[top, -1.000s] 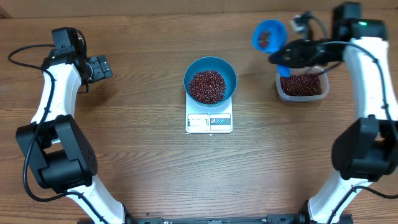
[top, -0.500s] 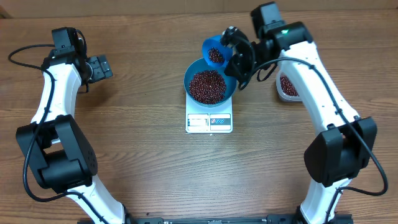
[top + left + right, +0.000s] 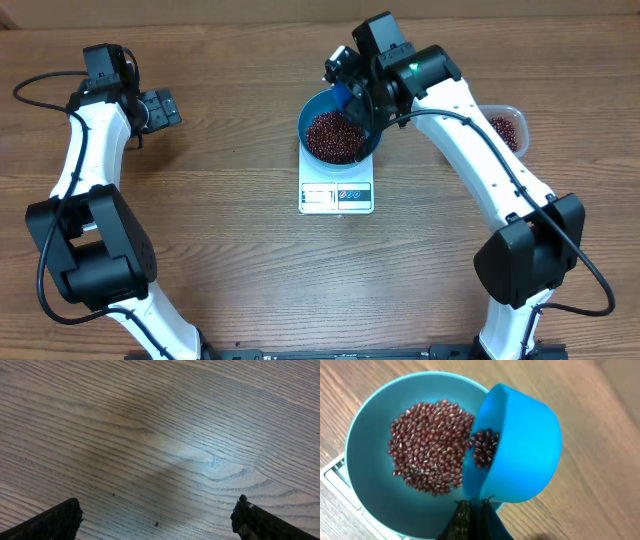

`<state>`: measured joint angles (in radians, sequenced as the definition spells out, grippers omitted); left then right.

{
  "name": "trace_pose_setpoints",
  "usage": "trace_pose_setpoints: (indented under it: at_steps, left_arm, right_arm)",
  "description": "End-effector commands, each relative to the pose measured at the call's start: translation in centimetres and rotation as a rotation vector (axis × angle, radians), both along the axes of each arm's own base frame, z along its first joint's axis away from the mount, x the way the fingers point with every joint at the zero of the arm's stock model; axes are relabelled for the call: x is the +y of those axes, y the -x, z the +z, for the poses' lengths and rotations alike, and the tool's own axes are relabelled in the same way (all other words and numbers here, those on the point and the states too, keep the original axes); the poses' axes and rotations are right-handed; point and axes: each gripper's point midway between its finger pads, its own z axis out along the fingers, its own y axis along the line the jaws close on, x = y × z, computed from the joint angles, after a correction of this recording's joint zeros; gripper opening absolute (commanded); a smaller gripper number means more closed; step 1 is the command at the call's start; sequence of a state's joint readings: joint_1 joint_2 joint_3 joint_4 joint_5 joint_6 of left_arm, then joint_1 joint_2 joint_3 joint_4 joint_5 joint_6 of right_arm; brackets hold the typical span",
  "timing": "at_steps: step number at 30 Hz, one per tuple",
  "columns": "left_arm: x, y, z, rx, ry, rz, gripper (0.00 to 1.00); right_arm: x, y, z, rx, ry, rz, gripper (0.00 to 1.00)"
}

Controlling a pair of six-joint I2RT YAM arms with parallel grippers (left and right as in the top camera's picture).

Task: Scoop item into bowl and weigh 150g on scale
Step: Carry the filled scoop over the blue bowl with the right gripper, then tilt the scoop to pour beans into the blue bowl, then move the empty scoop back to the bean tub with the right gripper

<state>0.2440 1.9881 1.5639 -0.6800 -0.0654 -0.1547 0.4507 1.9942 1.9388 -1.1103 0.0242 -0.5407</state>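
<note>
Dark red-brown is seen on the beans, glossy blue on the bowl, and a brighter blue on the scoop. The scale is coloured white. The counter is marked by brown wood grain in wavy lines. The arms are finished in white with black joints.
</note>
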Motion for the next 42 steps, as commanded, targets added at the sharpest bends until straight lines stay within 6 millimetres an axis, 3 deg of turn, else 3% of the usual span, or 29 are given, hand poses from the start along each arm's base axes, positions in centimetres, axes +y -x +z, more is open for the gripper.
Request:
trace_pose_setpoints:
  at_steps: [1,6,13,16,21,31,34,37,42]
  left_arm:
    - [0.2,-0.3,0.4,-0.009,-0.016,-0.001,0.99]
    - [0.2,-0.3,0.4,-0.009,-0.016,-0.001,1.0]
    - [0.2,-0.3,0.4,-0.009,-0.016,-0.001,1.0]
    - [0.2,-0.3,0.4,-0.009,-0.016,-0.001,0.99]
    - [0.2,-0.3,0.4,-0.009,-0.016,-0.001,0.99]
    - [0.2,-0.3,0.4,-0.009,-0.016,-0.001,1.0]
    - [0.2,-0.3,0.4,-0.009,-0.016,-0.001,1.0]
    - [0.2,-0.3,0.4,-0.009,-0.016,-0.001,1.0]
    - [0.2,-0.3,0.4,-0.009,-0.016,-0.001,0.99]
  right_arm:
    - [-0.4,-0.9,4.0,-0.105,-0.019,-0.009,0.04]
    - [-0.3,-0.9,4.3,-0.111,-0.024,-0.007,0.04]
    - [1.7,0.5,8.2,-0.188,-0.064,0.039,0.04]
    - [2.3,1.2,8.9,-0.202,-0.068,0.057,0.04]
    - [2.3,2.4,8.5,-0.203,0.029,0.06,0.04]
    - [1.9,2.7,8.4,-0.215,0.092,0.047,0.04]
    - [3.1,3.4,8.2,-0.198,0.063,0.093,0.04]
    - [2.3,2.8,8.6,-0.252,0.148,0.1,0.04]
    - [2.4,2.5,8.5,-0.193,0.008,0.003,0.04]
